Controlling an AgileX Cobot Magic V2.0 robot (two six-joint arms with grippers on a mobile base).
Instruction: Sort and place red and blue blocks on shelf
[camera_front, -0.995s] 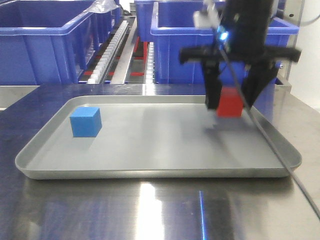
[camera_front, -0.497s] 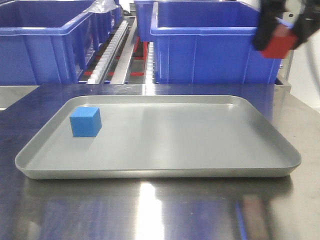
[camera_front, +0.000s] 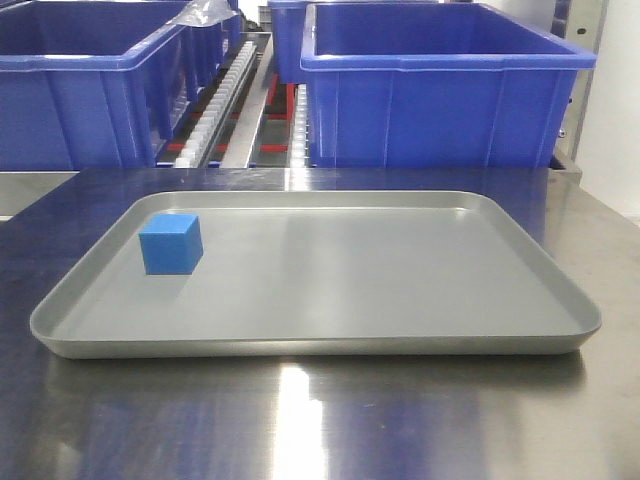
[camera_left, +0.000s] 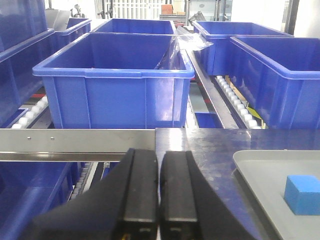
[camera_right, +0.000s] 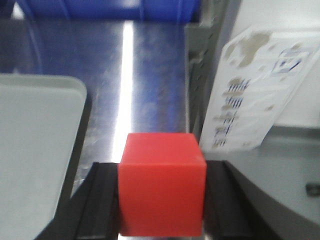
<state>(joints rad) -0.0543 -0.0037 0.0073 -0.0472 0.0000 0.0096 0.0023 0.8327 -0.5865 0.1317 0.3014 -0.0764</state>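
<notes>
The blue block (camera_front: 171, 243) sits at the left end of the grey tray (camera_front: 320, 346), and it also shows in the left wrist view as the blue block (camera_left: 303, 194) at the lower right. The red block (camera_right: 162, 182) is clamped between the black fingers of my right gripper (camera_right: 161, 171), above the steel table just right of the tray corner (camera_right: 45, 130). My left gripper (camera_left: 159, 152) is shut with nothing in it, left of the tray and facing the shelf rail (camera_left: 75, 144). Neither gripper shows in the front view.
Large blue tubs (camera_front: 440, 90) stand on the shelf behind the table, with roller tracks (camera_front: 235, 90) between them. More tubs (camera_left: 115, 75) fill the left wrist view. A grey post (camera_right: 200, 75) and a white printed sheet (camera_right: 260, 90) stand right of the red block.
My right gripper lifted the red block off the tray's right end, carried it up and to the right, and has left the front view. The blue block has not moved.
</notes>
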